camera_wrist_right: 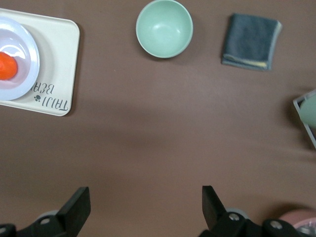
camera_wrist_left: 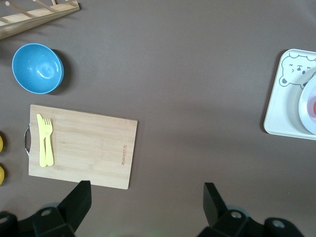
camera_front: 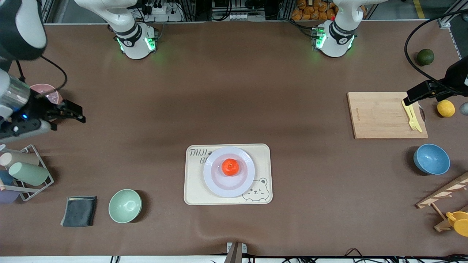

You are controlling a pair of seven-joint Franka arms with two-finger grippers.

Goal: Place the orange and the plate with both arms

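Lower centre of the frame: the orange (camera_front: 230, 167) sits on the plate (camera_front: 217, 181), itself on the bear tray (camera_front: 193, 190). At mid-left, the right gripper (camera_front: 75, 114) hangs empty, fingers spread; at upper right, the left gripper (camera_front: 416, 95) likewise, roughly equally distant.

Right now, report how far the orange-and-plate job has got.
Looks done: the orange sits on the plate, and the plate rests on the tray. Nothing is in hand: the left end effector is open over the board, and the right end effector is open over bare table at its end. Nothing appears left.
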